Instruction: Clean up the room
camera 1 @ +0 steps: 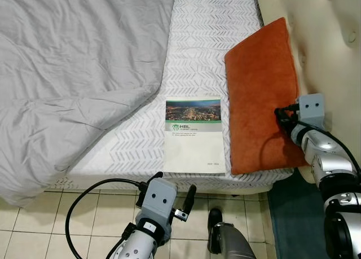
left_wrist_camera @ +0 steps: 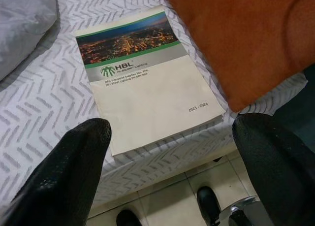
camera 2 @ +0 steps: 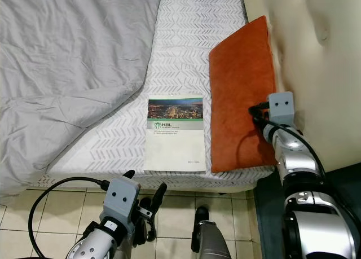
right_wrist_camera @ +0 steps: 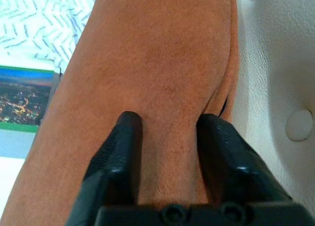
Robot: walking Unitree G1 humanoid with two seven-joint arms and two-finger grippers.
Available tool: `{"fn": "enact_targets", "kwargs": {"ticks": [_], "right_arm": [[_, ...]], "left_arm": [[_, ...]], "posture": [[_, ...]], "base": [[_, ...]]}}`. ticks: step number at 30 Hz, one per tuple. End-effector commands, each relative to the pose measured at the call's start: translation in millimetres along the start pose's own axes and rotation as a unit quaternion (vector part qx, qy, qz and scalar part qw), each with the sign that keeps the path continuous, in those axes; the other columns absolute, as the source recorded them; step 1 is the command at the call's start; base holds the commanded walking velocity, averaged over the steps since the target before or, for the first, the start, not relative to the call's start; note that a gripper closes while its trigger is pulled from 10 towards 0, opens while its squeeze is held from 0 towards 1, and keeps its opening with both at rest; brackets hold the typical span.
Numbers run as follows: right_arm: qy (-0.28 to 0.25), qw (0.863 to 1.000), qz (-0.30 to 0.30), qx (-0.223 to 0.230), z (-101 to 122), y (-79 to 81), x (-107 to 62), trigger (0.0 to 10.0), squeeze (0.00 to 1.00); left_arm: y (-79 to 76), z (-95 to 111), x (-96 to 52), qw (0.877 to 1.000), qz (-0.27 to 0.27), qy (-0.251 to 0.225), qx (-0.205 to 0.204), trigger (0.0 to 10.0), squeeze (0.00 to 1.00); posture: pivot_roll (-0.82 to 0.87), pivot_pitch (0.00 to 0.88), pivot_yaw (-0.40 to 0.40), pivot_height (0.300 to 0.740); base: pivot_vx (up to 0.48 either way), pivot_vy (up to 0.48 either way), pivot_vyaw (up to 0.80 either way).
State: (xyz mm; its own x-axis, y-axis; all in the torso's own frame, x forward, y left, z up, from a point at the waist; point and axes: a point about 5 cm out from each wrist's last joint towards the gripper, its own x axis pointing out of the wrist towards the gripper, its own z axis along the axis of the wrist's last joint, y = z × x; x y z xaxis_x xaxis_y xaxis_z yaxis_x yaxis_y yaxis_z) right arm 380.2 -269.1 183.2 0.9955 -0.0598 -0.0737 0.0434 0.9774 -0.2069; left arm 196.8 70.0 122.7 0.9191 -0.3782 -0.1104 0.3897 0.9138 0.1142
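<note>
The right pincer (right_wrist_camera: 167, 137) pinches a fold of the orange cushion (camera 1: 259, 90); next comes lifting it. The left pincer (left_wrist_camera: 170, 167), spread, hovers short of the catalogue (left_wrist_camera: 147, 83).

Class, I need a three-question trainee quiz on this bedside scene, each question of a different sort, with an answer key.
1. True or false: the right gripper presses its fingers into the orange cushion.
2. Which lies between the grey duvet and the cushion? A) catalogue B) mug C) shoe
3. Fill in: the left gripper hangs open over the tiled ____, short of the bed.

Key: 1 true; 2 A, the catalogue; 3 floor.
</note>
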Motion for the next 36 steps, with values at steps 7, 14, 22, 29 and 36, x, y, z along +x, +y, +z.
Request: {"fn": "enact_targets", "kwargs": {"ticks": [7,14,22,29,36], "right_arm": [[-0.054,0.978,-0.052,-0.195,11,-19.6,-12.8,10.0,1.0],[-0.135,0.98,-0.073,-0.127,16,-7.8,-39.1,10.0,1.0],[-0.174,0.98,-0.093,0.018,-20,35.2,-87.4,10.0,1.0],[-0.086,0.989,-0.054,0.112,-84,74.6,-122.2,10.0,1.0],[0.025,0.99,-0.034,0.135,-134,75.2,-152.1,10.0,0.77]], "left_arm": [[-4.9,-10,-2.1,1.0,-0.007,0.016,0.005,10.0,0.0],[22.1,-24,6.3,0.998,0.015,0.019,0.053,10.0,0.0],[59.2,-32,33.6,0.996,0.052,0.018,0.063,10.0,0.0],[91.5,-32,48.6,0.993,0.105,0.001,0.055,10.0,0.0],[107.4,-40,37.6,0.987,0.161,-0.001,0.011,10.0,0.0]], "posture": [[0.07,0.471,-0.058,0.74],[0.04,0.317,-0.07,0.74],[-0.02,0.099,-0.043,0.74],[0.0,0.0,-0.022,0.74],[0.02,0.0,-0.02,0.74]], "base": [[0.0,0.0,0.0],[0.0,0.0,0.0],[0.0,0.0,0.0],[0.0,0.0,0.0],[0.0,0.0,0.0]]}}
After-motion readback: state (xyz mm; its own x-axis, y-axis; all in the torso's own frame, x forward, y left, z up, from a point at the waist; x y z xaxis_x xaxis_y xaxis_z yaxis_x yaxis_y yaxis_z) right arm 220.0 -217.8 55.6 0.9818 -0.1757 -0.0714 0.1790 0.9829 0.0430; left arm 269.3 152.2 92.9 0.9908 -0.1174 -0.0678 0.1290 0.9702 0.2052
